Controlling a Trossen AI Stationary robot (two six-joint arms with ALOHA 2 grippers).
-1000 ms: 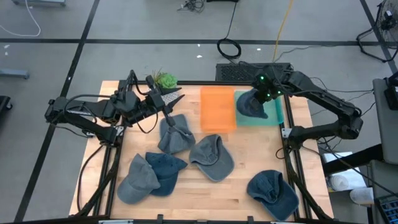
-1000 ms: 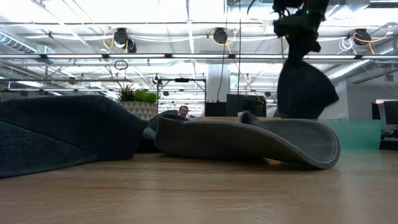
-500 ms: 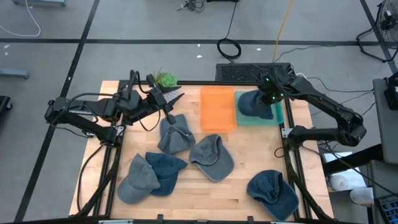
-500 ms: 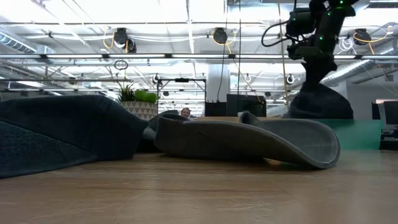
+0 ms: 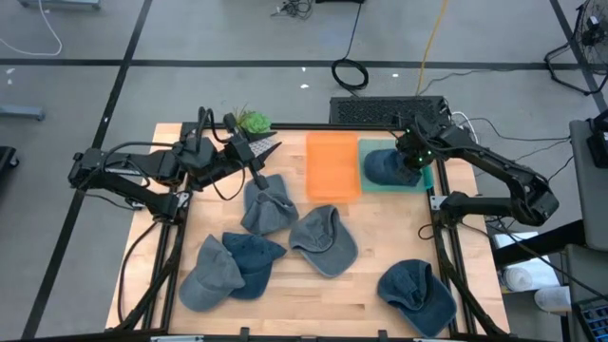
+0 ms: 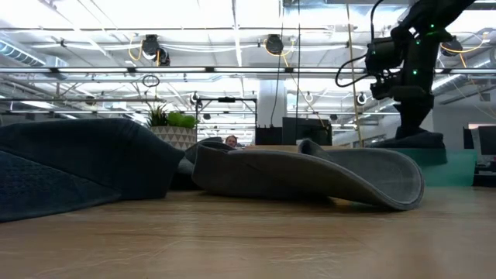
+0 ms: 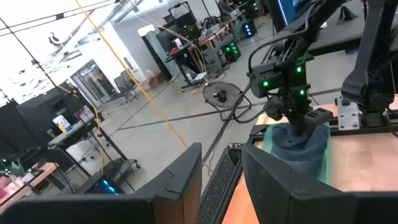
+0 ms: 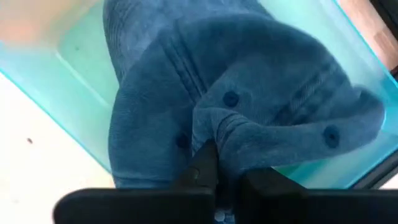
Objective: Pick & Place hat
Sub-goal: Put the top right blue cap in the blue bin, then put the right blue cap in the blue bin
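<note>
While your right gripper point(image 5: 414, 160) stayed pinched on a fold in the crown of the dark blue corduroy cap point(image 5: 384, 164), that cap sat inside the translucent teal plastic tray point(image 5: 426, 178), beside the orange tray point(image 5: 332, 165). Your left gripper point(image 5: 268, 189) had its fingers narrowly parted, empty and raised well above the wooden table point(image 5: 370, 228).

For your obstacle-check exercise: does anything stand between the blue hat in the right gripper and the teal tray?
Nothing visible does. The right gripper is shut on the blue hat, which already rests inside the teal tray.
</note>
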